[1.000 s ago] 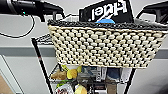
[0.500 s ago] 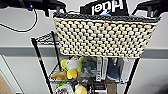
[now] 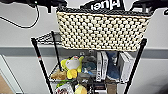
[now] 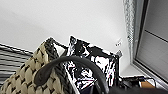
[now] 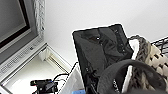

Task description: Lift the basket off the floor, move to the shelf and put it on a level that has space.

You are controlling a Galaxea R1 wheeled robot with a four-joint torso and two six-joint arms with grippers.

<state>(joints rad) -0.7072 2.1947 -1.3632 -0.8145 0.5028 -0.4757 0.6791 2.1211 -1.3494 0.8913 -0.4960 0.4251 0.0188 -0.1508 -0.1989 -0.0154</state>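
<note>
The cream woven basket with dark rim [image 3: 101, 31] hangs just above the tall black wire shelf's [image 3: 40, 60] top level [image 3: 47, 38]. It looks light yet pliable, best carried by both end handles [image 4: 72, 68]. Claw closure: cannot tell.

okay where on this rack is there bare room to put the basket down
The top wire tier shows bare grid at its left end, between the left posts and the basket. The tier below is crowded: a yellow plush toy on the left, upright white boxes to the right.
</note>
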